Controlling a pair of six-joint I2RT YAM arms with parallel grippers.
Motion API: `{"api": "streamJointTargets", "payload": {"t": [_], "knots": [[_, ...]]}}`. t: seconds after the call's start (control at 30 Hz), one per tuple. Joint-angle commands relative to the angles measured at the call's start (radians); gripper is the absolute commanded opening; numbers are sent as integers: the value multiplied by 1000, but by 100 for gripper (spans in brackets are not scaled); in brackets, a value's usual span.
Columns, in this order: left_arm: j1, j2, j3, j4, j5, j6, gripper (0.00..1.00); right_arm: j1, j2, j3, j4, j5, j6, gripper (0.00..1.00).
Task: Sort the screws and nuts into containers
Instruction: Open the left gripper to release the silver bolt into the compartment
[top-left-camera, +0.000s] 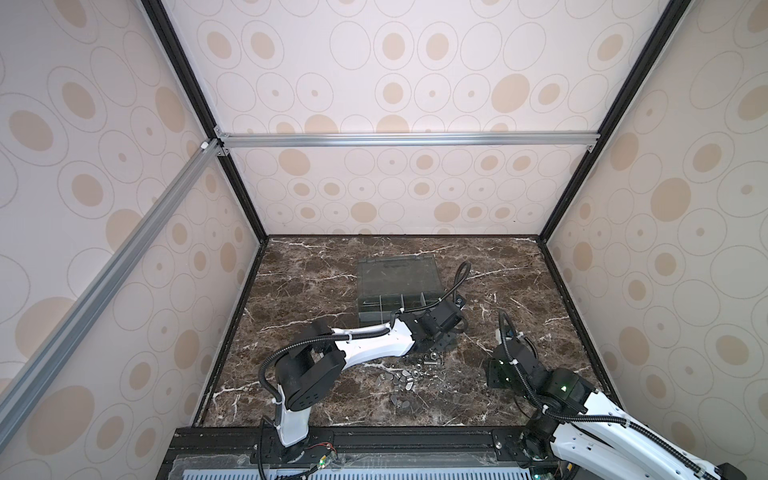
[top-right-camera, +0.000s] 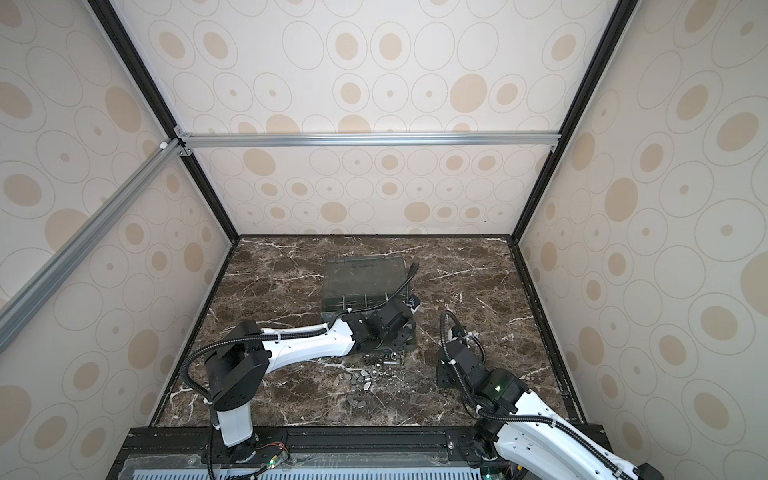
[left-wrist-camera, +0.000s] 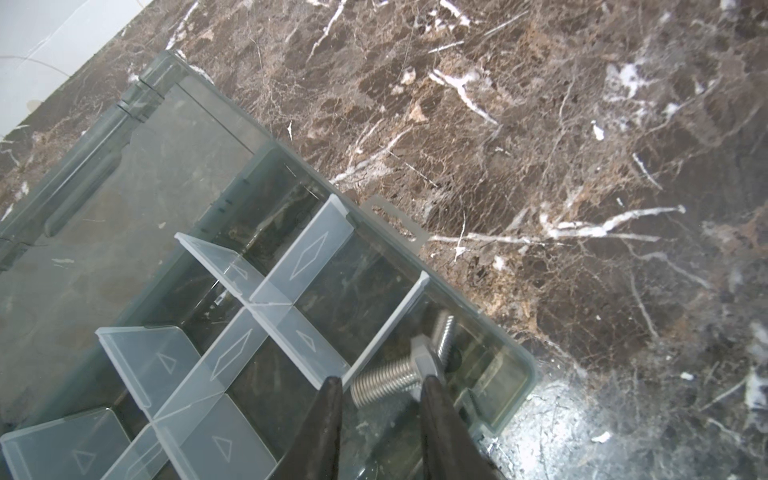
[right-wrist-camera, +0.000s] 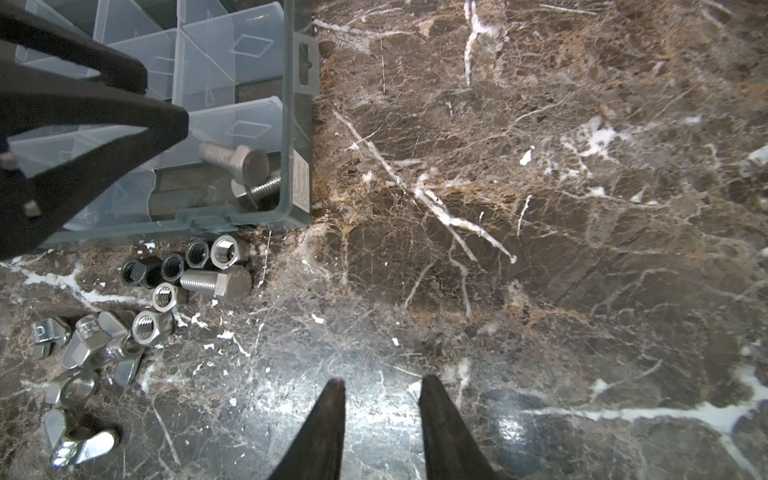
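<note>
The containers are compartments of a translucent grey organizer box (top-left-camera: 376, 309) (top-right-camera: 332, 286) with its clear lid (left-wrist-camera: 124, 232) folded back. My left gripper (left-wrist-camera: 380, 380) stands open over the near right corner compartment (right-wrist-camera: 183, 193). A silver screw (left-wrist-camera: 384, 380) lies just past its tips on a second screw (left-wrist-camera: 444, 332); both also show in the right wrist view, one screw (right-wrist-camera: 232, 160) above the other screw (right-wrist-camera: 262, 189). On the marble in front of the box lie a loose screw (right-wrist-camera: 216, 282), several nuts (right-wrist-camera: 226, 249) and flat silvery pieces (right-wrist-camera: 50, 332). My right gripper (right-wrist-camera: 380, 384) is open and empty.
The pile of loose hardware (top-left-camera: 419, 370) (top-right-camera: 374, 370) sits between the two arms, close to the box's front wall (right-wrist-camera: 232, 218). Bare dark marble (right-wrist-camera: 540, 249) stretches to the right of the box. Patterned walls and black frame posts (top-left-camera: 552, 232) enclose the tabletop.
</note>
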Motion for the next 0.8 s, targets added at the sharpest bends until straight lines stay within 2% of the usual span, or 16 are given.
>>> {"api": "streamJointTargets", "payload": {"t": [0.0,0.37,0.77], "knots": [[7,-37,-12,27,-1,-8,36,-10,-6,2,-28,24,0,34],[9,-134,-124,85,1,-77,38,-10,-42,-11,-36,26,12,34],[9,-321,-312,192,22,-236,39,-10,-7,-24,-1,2,0,35]]}}
